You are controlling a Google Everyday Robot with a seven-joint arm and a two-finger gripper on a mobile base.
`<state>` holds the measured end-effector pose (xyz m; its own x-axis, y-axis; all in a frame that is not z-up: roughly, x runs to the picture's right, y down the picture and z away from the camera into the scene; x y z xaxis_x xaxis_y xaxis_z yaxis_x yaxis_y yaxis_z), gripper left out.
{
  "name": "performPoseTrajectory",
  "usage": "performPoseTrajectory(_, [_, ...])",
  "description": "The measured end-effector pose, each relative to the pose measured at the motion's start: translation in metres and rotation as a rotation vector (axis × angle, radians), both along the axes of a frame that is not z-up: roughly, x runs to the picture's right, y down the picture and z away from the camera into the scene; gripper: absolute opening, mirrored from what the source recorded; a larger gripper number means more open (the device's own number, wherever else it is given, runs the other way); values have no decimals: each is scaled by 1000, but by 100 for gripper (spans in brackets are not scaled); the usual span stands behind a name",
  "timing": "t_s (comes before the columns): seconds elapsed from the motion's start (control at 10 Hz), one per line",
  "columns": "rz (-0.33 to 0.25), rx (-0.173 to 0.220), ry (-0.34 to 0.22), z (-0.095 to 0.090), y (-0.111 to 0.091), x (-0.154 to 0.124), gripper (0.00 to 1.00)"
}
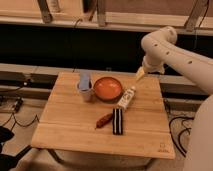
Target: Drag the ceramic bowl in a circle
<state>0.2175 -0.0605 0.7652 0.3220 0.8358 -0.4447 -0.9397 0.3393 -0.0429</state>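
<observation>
The pale two-finger gripper (141, 74) hangs open and empty over the light wooden table's (70, 132) far edge. Nearest it lies a white oblong packet (127, 98), just beside the glossy orange-red ceramic bowl (108, 88), which touches a pale grey-blue cup (85, 90). A reddish-brown pouch (104, 120) and a black rectangular bar (118, 121) lie nearer the camera.

wooden table (70, 127) bears ceramic bowl (108, 88), cup (85, 89), white bottle (127, 98), reddish packet (104, 120) and dark bar (118, 121).

We seem to be in a robotics lab or test space. A pale robot arm (172, 50) reaches in from the right, its gripper (140, 74) hanging over the far edge of a plain wooden table (70, 132). Cables (176, 126) trail across the floor, and metal frame legs (44, 11) stand behind.
</observation>
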Motion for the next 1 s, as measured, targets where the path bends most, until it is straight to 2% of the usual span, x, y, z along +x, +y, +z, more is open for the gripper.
performPoseTrajectory(0.3, [-156,-47,-114,-8,29,-57,80])
performPoseTrajectory(0.4, [-185,-61,-140,-8,38,-70,80])
performPoseTrajectory(0.5, [-199,-71,-166,-7,45,-84,80])
performPoseTrajectory(0.9, [-194,-73,-160,-8,45,-79,80])
performPoseTrajectory(1.0, [-177,-72,-155,-11,47,-75,80])
